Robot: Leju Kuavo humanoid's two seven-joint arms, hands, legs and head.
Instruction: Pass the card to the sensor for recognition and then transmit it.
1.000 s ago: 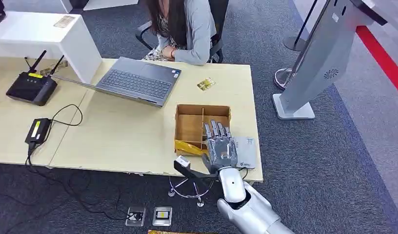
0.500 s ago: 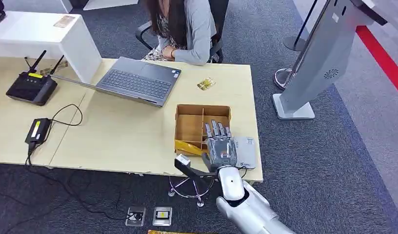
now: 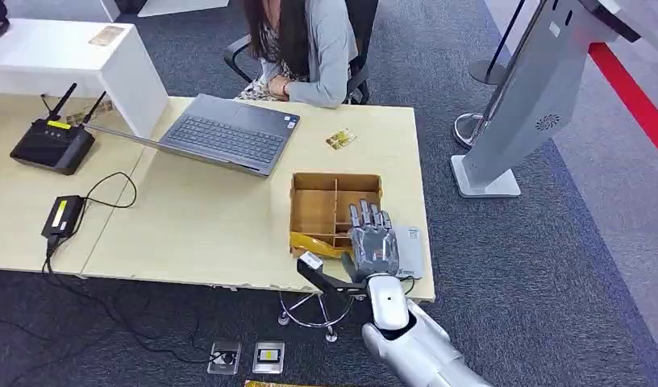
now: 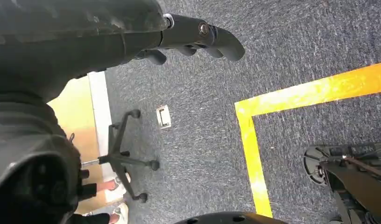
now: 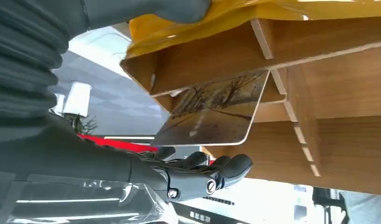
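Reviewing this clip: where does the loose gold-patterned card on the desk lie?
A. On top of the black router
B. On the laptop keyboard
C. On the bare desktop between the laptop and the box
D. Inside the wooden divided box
C. The head view shows the card flat on the desktop, apart from the laptop and beyond the wooden divided box.

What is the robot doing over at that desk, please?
The robot's right hand is over the near side of a wooden divided box at the desk's edge. Its wrist view shows a picture card standing in a compartment, fingers close beside it. The grey sensor pad lies beside the box. A person sits opposite.
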